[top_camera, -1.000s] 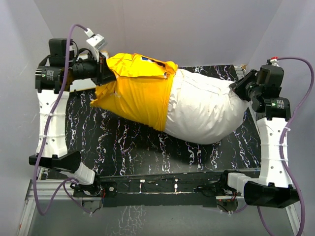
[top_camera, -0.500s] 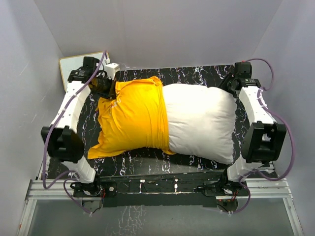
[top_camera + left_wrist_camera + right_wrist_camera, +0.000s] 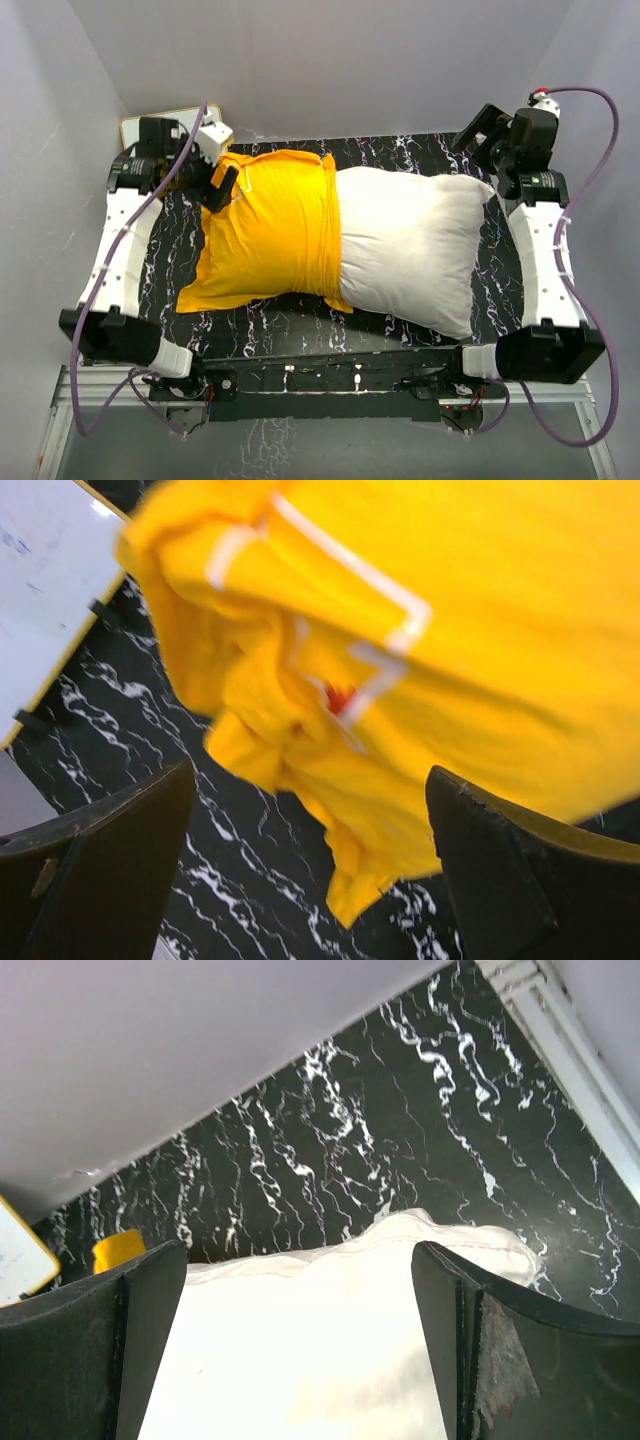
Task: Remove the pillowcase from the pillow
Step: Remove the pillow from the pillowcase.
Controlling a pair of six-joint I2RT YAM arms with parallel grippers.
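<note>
The white pillow [image 3: 410,250] lies flat across the black marbled table [image 3: 300,315]. Its left half is inside the yellow pillowcase [image 3: 270,230]; its right half is bare. My left gripper [image 3: 222,187] hovers open at the case's far left corner. In the left wrist view the jaws [image 3: 310,775] stand wide apart over a bunched fold of yellow fabric [image 3: 400,610] and grip nothing. Over the pillow's far right corner, my right gripper [image 3: 478,130] is also open. The right wrist view shows its jaws [image 3: 300,1250] spread above the white pillow's seam [image 3: 300,1340], apart from it.
A white-faced board with a yellow rim [image 3: 150,125] leans at the far left corner and shows in the left wrist view [image 3: 40,580]. Grey walls close in the table at the back and on both sides. A metal rail [image 3: 320,385] runs along the near edge.
Both grippers have opened and let go. The pillow, held up at both ends a second ago, now lies flat on the table. The left gripper has moved down and the right one sideways.
</note>
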